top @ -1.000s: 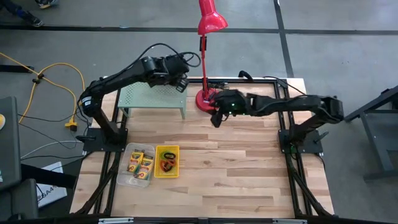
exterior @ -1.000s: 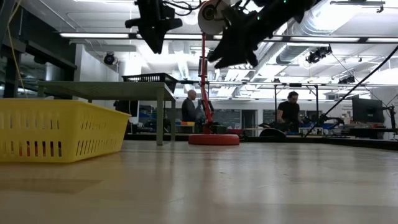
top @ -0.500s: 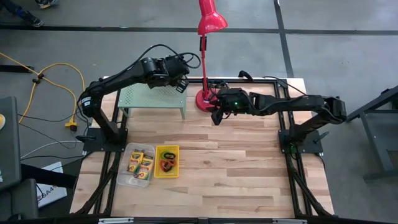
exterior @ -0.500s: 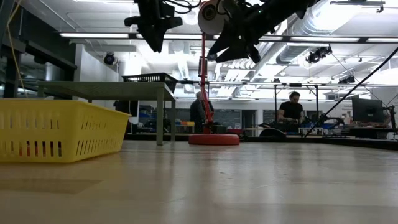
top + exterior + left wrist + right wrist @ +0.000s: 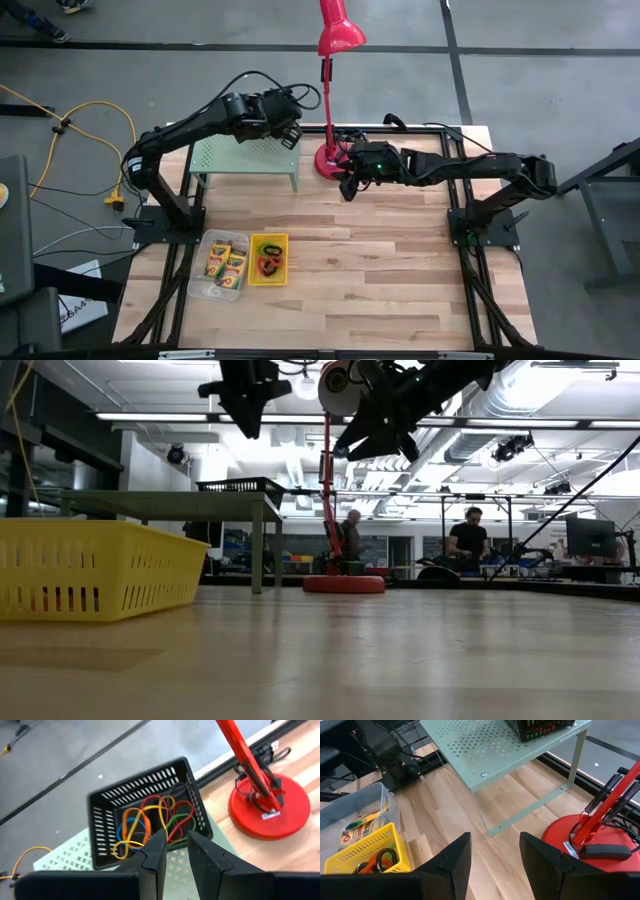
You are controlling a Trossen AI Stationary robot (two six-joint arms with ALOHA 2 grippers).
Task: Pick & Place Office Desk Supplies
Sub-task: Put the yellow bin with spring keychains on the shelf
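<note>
With the left claw hovering part-open and empty over the black-mesh bin of coloured loops on the rack at the bench's far-left corner, I'd drop straight onto its near wall, right claw spread idle by the lamp

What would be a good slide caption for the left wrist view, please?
Left gripper above black mesh bin of coloured loops on the green rack.

Two dark, jointed arms — black cables looping over the left arm, a green light on the right arm.
</note>
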